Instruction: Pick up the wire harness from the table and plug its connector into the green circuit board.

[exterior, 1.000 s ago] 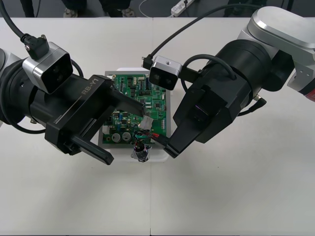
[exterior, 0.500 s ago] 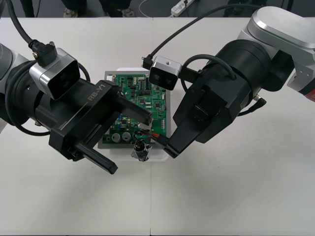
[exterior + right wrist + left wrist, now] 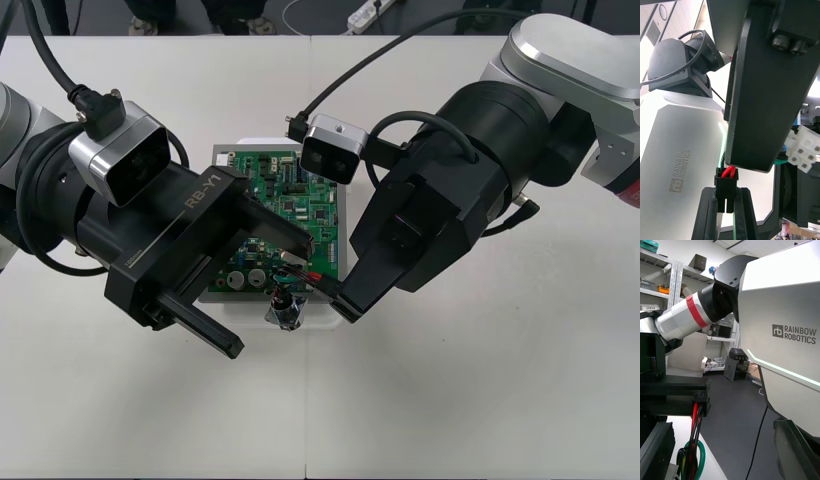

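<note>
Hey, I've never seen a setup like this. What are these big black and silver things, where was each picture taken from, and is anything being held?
This is a two-armed robot working at a light table. The wide picture looks down from above, and the two tall ones come from a camera on each wrist. The left pincer, coming in from the left, is open, with its fingers spread over a green circuit board on a white base. The right pincer is shut on the small black plug of a wire harness. The right wrist picture shows that plug, with red wires, between the two fingers. The harness's round metal socket hangs in the air above the base's edge nearest the robot. I cannot tell whether the plug is in the board.
</note>
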You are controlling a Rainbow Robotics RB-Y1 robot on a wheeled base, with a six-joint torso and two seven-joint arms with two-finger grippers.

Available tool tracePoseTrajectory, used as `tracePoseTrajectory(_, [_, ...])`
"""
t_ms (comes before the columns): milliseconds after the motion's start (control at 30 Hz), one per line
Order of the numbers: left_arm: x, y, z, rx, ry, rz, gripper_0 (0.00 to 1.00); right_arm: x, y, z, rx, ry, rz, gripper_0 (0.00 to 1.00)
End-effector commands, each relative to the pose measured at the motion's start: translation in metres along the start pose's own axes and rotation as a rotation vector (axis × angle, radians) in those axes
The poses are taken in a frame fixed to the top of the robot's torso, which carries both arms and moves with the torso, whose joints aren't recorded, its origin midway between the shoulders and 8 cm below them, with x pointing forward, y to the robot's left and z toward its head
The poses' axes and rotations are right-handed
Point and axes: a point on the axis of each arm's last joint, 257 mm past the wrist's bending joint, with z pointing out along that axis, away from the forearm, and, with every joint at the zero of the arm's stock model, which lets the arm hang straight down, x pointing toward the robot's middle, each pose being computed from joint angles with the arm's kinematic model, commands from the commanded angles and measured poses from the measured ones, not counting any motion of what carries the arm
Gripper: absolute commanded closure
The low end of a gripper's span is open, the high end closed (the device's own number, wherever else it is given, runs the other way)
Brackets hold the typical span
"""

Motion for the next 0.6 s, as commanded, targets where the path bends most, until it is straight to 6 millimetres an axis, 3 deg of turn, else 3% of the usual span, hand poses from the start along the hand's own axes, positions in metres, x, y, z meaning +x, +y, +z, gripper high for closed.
tracePoseTrajectory(33, [-0.011, -0.002, 0.014, 0.040, 0.018, -0.012, 0.22, -0.001, 0.016, 0.012, -0.004, 0.058, -0.045, 1.00])
tracePoseTrajectory(600, [-0.022, 0.021, 0.028, -0.006, -0.016, -0.006, 0.23, -0.001, 0.016, 0.013, -0.008, 0.060, -0.048, 1.00])
